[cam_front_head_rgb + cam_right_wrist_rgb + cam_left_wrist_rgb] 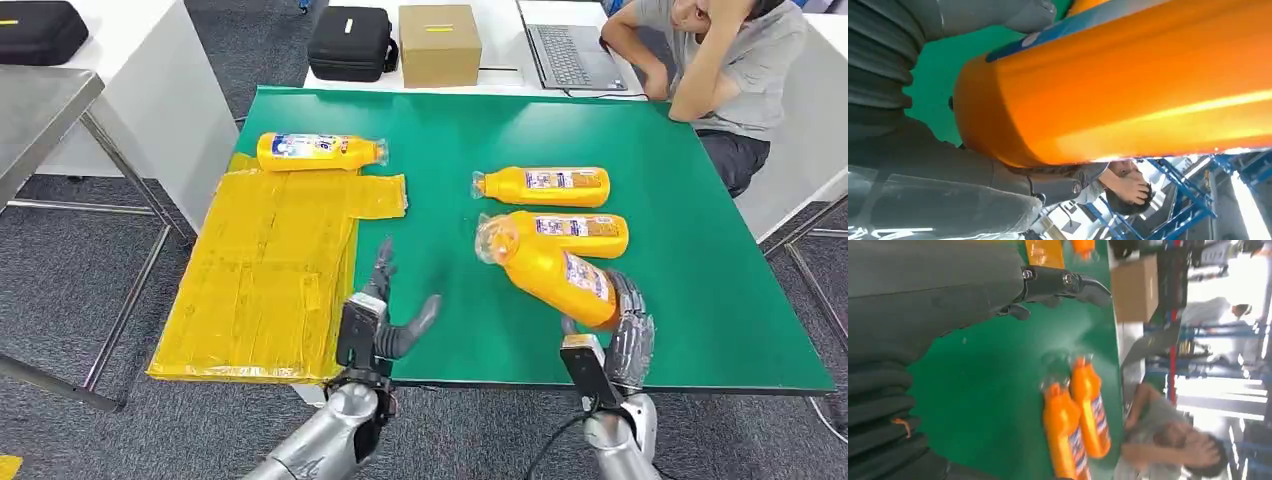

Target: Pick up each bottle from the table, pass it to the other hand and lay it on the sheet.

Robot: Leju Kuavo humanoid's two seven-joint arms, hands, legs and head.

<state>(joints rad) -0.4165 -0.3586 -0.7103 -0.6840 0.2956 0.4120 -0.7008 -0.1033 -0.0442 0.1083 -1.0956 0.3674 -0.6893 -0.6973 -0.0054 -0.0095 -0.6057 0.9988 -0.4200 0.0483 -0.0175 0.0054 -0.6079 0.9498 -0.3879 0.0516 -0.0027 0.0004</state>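
Observation:
My right hand [625,335] grips the base end of an orange bottle [550,270] and holds it tilted above the green table [700,260], cap end up and to the left. In the right wrist view that bottle [1128,90] lies across my hand [923,165]. My left hand [385,320] stands open near the table's front edge, fingers apart, beside the yellow sheet [270,270]. One bottle [320,151] lies at the sheet's far end. Two more bottles [545,186] [575,232] lie on the table behind the held one. Dark fingers [1063,282] and two orange bottles [1090,415] appear in the left wrist view.
A person [730,60] sits at the table's far right corner beside a laptop [570,50]. A cardboard box [440,45] and a black case [350,42] stand behind the table. A metal table [40,110] is at the left.

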